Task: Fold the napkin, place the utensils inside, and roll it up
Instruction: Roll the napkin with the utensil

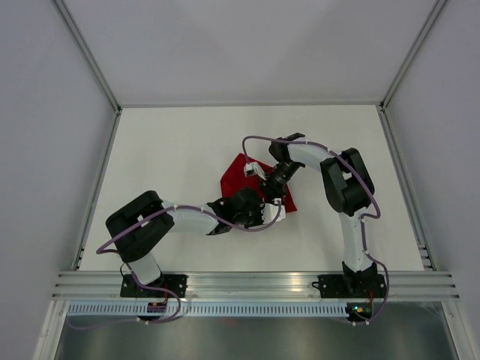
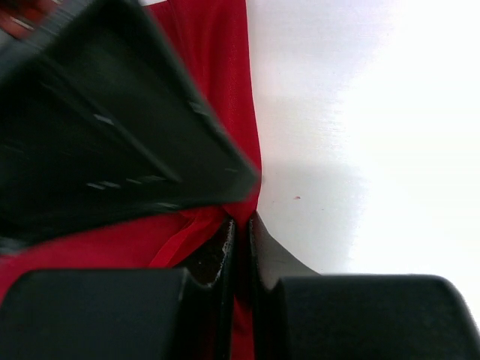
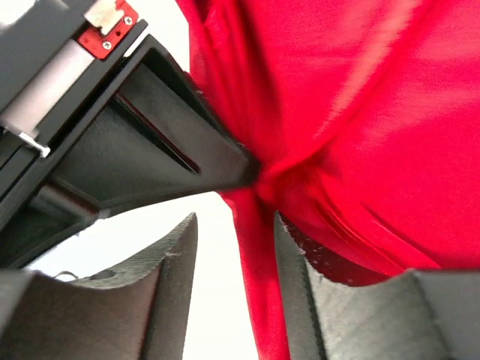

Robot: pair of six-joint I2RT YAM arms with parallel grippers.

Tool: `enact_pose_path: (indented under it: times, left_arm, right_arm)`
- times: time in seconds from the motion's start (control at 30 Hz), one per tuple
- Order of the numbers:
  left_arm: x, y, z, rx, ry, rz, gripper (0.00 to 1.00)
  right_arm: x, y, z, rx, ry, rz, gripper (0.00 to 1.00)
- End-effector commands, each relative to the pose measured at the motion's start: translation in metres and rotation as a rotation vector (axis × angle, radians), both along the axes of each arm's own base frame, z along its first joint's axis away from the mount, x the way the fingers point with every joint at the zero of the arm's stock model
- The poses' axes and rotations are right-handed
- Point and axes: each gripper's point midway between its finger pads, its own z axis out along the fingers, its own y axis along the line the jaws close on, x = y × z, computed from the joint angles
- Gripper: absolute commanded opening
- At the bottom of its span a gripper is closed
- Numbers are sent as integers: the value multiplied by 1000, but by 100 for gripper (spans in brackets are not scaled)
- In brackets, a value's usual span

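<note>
The deep-red napkin (image 1: 238,174) lies crumpled at the middle of the white table (image 1: 172,150), both arms meeting over its near right corner. My left gripper (image 1: 271,210) is shut on a fold of the napkin (image 2: 217,60); in its wrist view the jaws (image 2: 241,229) pinch red cloth. My right gripper (image 1: 271,189) is open, and a bunched strip of the napkin (image 3: 360,112) hangs between its fingers (image 3: 236,232), close to the right one. No utensils show in any view.
Each wrist view shows the other gripper's black body close by, the right one (image 2: 112,135) and the left one (image 3: 150,150). White walls with metal rails enclose the table on three sides.
</note>
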Motion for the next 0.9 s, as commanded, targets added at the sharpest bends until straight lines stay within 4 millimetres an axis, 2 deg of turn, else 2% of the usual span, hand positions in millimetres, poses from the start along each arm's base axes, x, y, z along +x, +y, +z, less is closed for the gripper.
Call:
enact_pose_path:
  times: [0.0,0.1,0.17,0.2,0.27,0.3,0.37,0.4,0.43,0.47,0.5,0.53,0.57,0.6,0.63,0.67,0.7,0.73,0.77,0.8,0.83,0.87]
  left_arm:
    - [-23,1,-11,-5,170,-12,2]
    - [-26,2,-9,-30,220,-2,2]
    - [-28,3,-8,-46,261,5,2]
    - [-29,4,-9,-48,278,9,2]
    - [-31,7,-11,-53,344,20,2]
    - [-31,8,-12,-57,368,26,2]
    - [-34,11,-12,-73,430,39,2]
    - [-35,12,-12,-76,451,46,2]
    - [-35,13,-11,-85,472,47,2]
    - [-37,13,-9,-106,514,50,2]
    - [-40,15,-9,-108,544,51,2]
    - [-41,16,-9,-113,568,51,2]
    - [-42,18,-8,-123,602,47,2]
    - [-46,20,-11,-110,634,49,2]
    - [-45,20,-10,-113,653,49,2]
    - [-47,20,-7,-132,693,40,2]
    - [-48,21,-7,-138,718,40,2]
    - [-50,23,-9,-126,751,46,2]
    - [-51,23,-7,-136,782,42,2]
    - [-52,24,-7,-138,801,43,2]
    - [-53,25,-10,-131,825,48,2]
    - [-53,26,-8,-142,854,45,2]
  right_arm:
    - [41,9,36,102,-166,-76,52]
    - [63,4,60,136,-229,-175,53]
    - [72,0,68,142,-234,-240,53]
    - [85,-5,77,168,-276,-281,53]
    - [92,-14,80,180,-291,-331,53]
    - [106,-21,91,210,-338,-379,53]
    - [109,-33,91,220,-362,-419,53]
    - [119,-43,102,241,-430,-445,53]
    - [121,-48,105,244,-461,-457,52]
    - [117,-56,96,230,-470,-471,52]
    - [124,-61,112,255,-567,-482,51]
    - [124,-66,114,251,-614,-487,51]
    - [112,-71,101,238,-613,-488,51]
    - [113,-72,122,278,-718,-479,51]
    - [108,-72,125,292,-751,-467,53]
    - [94,-75,115,294,-751,-456,53]
    - [89,-74,131,331,-819,-438,53]
    - [81,-73,133,346,-839,-417,54]
    - [68,-75,121,340,-847,-392,54]
    - [62,-70,133,363,-917,-366,54]
    - [56,-68,130,360,-938,-348,54]
    - [48,-69,116,328,-948,-332,55]
